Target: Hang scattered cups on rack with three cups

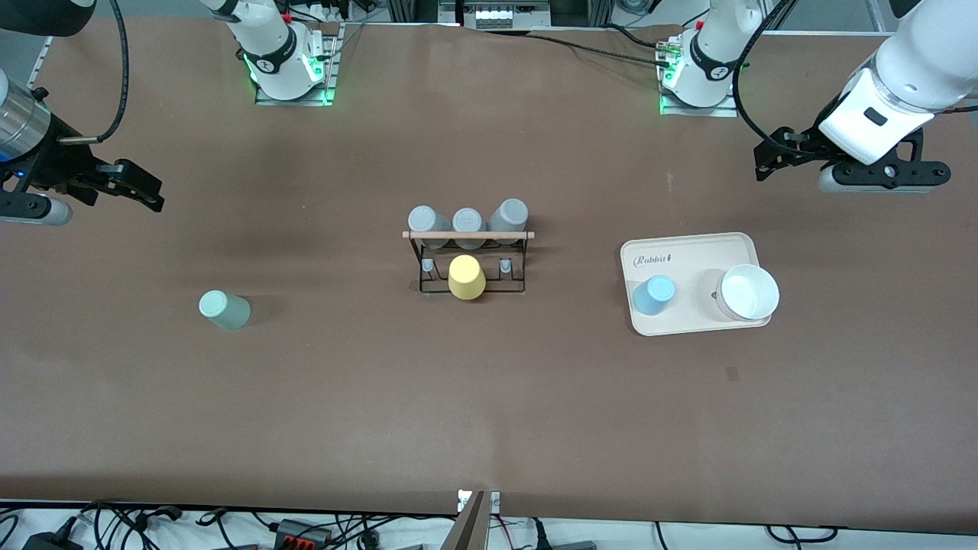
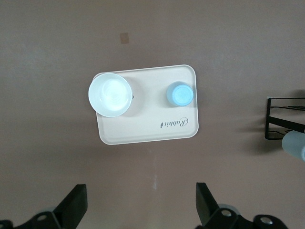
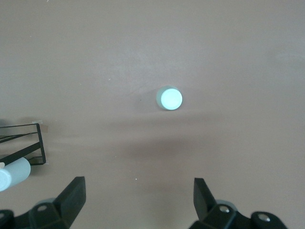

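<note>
Two loose cups sit off the rack point(image 1: 467, 256). The mint-green cup point(image 1: 224, 309) stands upside down on the bare table point(image 1: 489, 397) toward the right arm's end. The light blue cup point(image 1: 654, 295) stands upside down on the cream tray point(image 1: 691, 248) toward the left arm's end, beside a white bowl point(image 1: 749, 292). The rack is mid-table with three grey cups point(image 1: 467, 223) on its row farther from the front camera and a yellow cup point(image 1: 466, 277) on the nearer row. Left gripper point(image 1: 772, 156) hangs over bare table near the tray, jaws wide, empty. Right gripper point(image 1: 141, 191) hangs over bare table at its own end, jaws wide, empty.
</note>
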`<state>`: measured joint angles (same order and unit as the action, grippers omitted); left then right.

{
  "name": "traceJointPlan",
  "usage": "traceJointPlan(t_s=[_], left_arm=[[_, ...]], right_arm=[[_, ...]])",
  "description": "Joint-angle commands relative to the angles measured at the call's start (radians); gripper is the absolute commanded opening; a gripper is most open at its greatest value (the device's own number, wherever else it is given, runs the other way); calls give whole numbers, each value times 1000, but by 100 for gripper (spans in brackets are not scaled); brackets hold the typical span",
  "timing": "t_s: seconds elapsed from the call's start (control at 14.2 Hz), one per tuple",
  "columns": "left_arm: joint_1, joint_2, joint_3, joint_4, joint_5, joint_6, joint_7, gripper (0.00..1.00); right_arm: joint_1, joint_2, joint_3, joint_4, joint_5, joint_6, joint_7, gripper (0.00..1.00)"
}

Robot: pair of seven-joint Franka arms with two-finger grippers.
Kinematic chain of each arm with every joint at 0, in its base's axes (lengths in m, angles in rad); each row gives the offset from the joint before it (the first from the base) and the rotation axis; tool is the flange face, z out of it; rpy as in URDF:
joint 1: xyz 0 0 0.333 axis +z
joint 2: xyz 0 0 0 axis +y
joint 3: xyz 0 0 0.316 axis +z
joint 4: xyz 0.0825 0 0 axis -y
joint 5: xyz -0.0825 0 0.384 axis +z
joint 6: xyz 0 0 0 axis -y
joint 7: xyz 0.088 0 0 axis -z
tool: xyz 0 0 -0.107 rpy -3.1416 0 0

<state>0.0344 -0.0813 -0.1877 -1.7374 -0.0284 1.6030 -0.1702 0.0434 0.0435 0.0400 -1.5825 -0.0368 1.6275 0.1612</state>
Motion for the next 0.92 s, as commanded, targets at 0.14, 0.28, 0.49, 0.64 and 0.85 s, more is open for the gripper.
traceJointPlan(t_s=[0.14, 0.28, 0.49, 0.64, 0.85], left_arm=[[13, 9, -4, 29, 16, -40, 9, 100], [13, 11, -1, 32, 16, -44, 9, 100], [12, 18, -3, 33, 13, -44, 9, 100], [10, 43, -3, 33, 11, -43, 12, 100], [1, 167, -13, 33, 21, 50, 2, 100]], right_arm=[[9, 6, 0, 13, -9, 11, 11, 100], [7, 6, 0, 13, -9, 11, 8, 100], [4, 4, 0, 13, -9, 11, 8, 100], [4, 6, -2, 13, -9, 11, 8, 100], [4, 6, -2, 13, -9, 11, 9, 100]])
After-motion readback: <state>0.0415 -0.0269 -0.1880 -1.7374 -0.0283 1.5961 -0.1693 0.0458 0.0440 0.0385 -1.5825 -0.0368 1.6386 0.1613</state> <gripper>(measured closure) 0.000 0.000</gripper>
